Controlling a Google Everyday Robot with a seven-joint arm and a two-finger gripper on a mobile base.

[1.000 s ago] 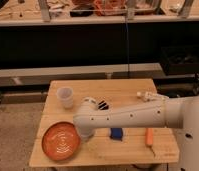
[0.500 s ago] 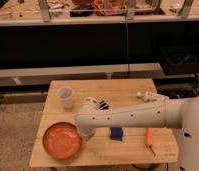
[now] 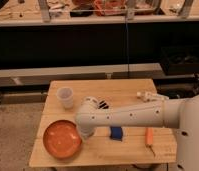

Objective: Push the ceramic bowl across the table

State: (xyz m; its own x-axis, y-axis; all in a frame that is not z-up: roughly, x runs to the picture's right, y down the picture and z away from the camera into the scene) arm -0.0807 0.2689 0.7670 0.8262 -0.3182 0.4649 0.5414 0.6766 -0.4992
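Observation:
The ceramic bowl [image 3: 62, 140], a wide orange-red dish, sits at the front left corner of the light wooden table [image 3: 130, 87]. My white arm reaches in from the right across the tabletop and bends down at its end. The gripper [image 3: 86, 133] is at that end, low over the table beside the bowl's right rim. It is almost shut, and the arm's own bulk largely hides it. I cannot tell whether it touches the bowl.
A translucent white cup [image 3: 66, 97] stands behind the bowl at the left. A small black-and-white item [image 3: 99, 104] lies mid-table, with a blue block [image 3: 116, 132] and an orange stick [image 3: 149, 136] near the front. A white item [image 3: 145, 95] is at the right. Dark shelving stands behind the table.
The bowl and the arm stay almost where they were; no clear movement of either shows.

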